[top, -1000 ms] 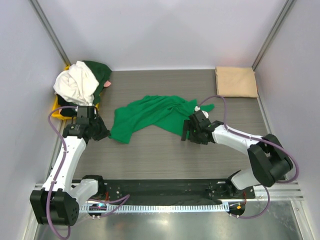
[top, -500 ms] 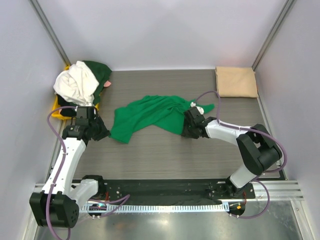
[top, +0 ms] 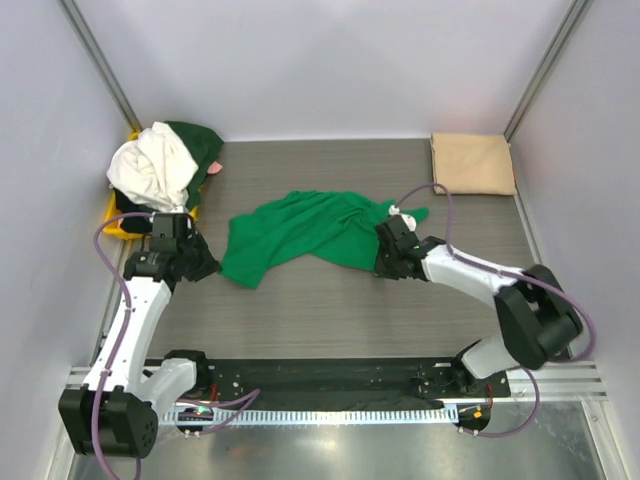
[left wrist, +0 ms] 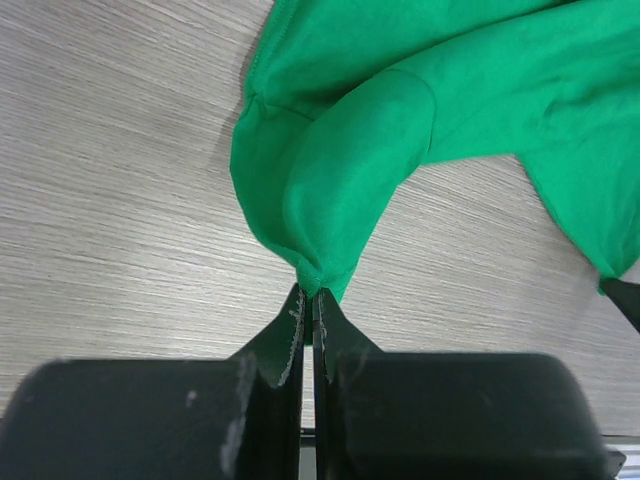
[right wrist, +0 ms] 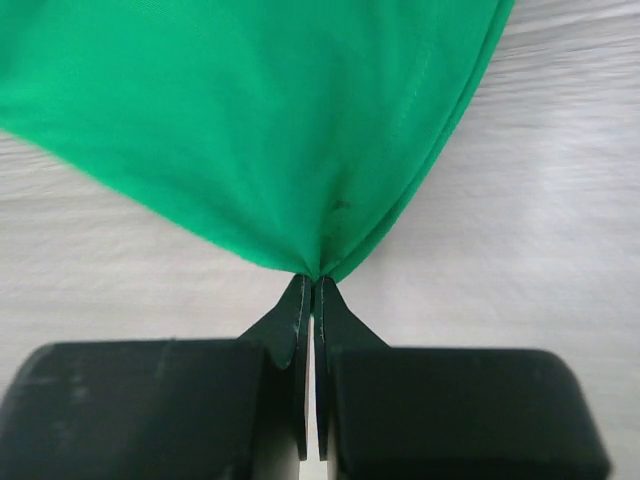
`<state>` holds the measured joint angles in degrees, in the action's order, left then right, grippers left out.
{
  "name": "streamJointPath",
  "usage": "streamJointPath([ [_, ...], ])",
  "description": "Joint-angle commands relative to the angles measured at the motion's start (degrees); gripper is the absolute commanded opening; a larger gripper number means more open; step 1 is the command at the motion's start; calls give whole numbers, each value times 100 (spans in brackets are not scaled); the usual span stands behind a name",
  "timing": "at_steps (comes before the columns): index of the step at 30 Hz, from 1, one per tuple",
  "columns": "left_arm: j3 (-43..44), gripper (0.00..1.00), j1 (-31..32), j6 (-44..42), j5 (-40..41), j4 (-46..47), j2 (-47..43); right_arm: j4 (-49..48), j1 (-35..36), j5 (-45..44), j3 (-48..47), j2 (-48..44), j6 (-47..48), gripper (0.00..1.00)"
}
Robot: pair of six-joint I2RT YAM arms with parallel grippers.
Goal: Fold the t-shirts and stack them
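Note:
A bright green t-shirt (top: 300, 232) lies crumpled across the middle of the table. My left gripper (top: 208, 266) is shut on its lower left corner; in the left wrist view the cloth (left wrist: 340, 200) bunches into the closed tips (left wrist: 309, 297). My right gripper (top: 384, 262) is shut on the shirt's lower right edge, and in the right wrist view the green cloth (right wrist: 260, 130) gathers to a point in its tips (right wrist: 313, 282). A folded tan t-shirt (top: 472, 163) lies at the back right. A white t-shirt (top: 152, 168) and a dark green one (top: 198, 140) are heaped at the back left.
The heap of shirts rests on a shallow yellow tray (top: 116, 216) against the left wall. Grey walls close in the table on three sides. A black rail (top: 320, 378) with the arm bases runs along the near edge.
My right gripper has gone from open beside the green shirt to shut on its lower right edge. The left arm holds as before.

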<state>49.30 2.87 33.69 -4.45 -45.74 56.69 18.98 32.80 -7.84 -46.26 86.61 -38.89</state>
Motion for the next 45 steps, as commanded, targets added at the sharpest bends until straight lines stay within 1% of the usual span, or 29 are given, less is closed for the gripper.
streamJointPath([
  [1,307,0,11,-161,-214,-75,-376,614,8,-367,-190,-1196,119,1],
  [2,404,0,11,-153,-214,-250,-456,920,16,-403,-373,-1434,128,1],
  [3,501,0,11,-152,-206,-365,-535,1062,16,-420,-479,-1932,145,1],
  [5,861,0,11,-126,-179,-602,-763,1475,25,-491,-864,-2375,189,1],
  [6,1027,0,11,-109,-162,-690,-834,1599,34,-517,-1024,-2812,207,1],
  [10,1854,0,11,-73,-92,-1068,-1221,1863,69,-465,-1727,-3779,470,1],
  [13,2592,0,3,-29,-91,-1113,-1484,2178,69,-359,-2438,-4177,707,1],
  [14,2750,0,11,-82,-178,-1069,-1563,2249,69,-289,-2815,-4239,856,1],
  [17,3322,0,11,-424,-109,-972,-1792,2382,69,8,-3448,-4503,1059,1],
  [18,3523,0,11,-495,-126,-972,-1827,2391,69,132,-3582,-4582,1225,1],
  [19,3943,0,20,-626,-144,-1077,-1854,2391,69,211,-3705,-4661,1270,1],
  [22,4656,0,213,-618,-92,-1017,-1880,2426,52,449,-4171,-4995,1481,1],
  [24,4782,0,214,-443,57,-754,-2038,2426,-27,537,-4435,-5224,1560,1],
  [25,4860,0,214,-382,162,-457,-2230,2443,-123,642,-4514,-5285,1621,1],
  [27,5027,0,214,-258,172,-191,-2346,2478,-273,704,-4830,-5399,1674,1],
  [28,5193,0,205,-258,129,-138,-2294,2522,-369,1009,-4944,-5426,1727,1],
  [29,5630,0,213,-284,102,-181,-2224,2549,-588,1029,-5189,-5444,1753,1],
  [30,5861,0,240,-336,50,-234,-2101,2575,-686,1056,-5304,-5479,1771,1],
  [34,6670,0,380,-355,-21,-287,-1548,2462,-1020,810,-5771,-5419,1684,1],
  [35,6820,0,398,-355,-21,-295,-1373,2487,-1047,444,-6006,-5305,1666,1],
  [36,7152,0,424,-355,-38,-322,-1023,2557,-1047,328,-6148,-5138,1666,1],
  [37,7277,0,442,-346,-56,-383,-793,2819,-1056,144,-6306,-4745,1683,1],
  [38,7365,0,468,-355,-100,-392,-599,2987,-1065,-293,-6612,-4489,1692,1],
  [39,7549,0,477,-355,-118,-410,-171,3119,-1047,-550,-6702,-4269,1710,1],
  [40,7638,0,477,-346,-126,-566,68,3320,-1047,-770,-6747,-3823,1701,1],
  [41,7743,0,469,-337,-118,-690,297,3427,-1047,-1007,-6738,-3609,1675,1],
  [42,7814,0,477,-328,22,-804,586,3532,-1047,-1566,-6712,-3398,1561,1],
  [43,8023,0,477,-250,206,-1258,1155,3812,-1047,-1842,-6686,-3118,1482,1],
  [45,8200,0,460,-240,566,-1761,1887,3972,-1047,-2483,-6336,-2379,1359,1],
])
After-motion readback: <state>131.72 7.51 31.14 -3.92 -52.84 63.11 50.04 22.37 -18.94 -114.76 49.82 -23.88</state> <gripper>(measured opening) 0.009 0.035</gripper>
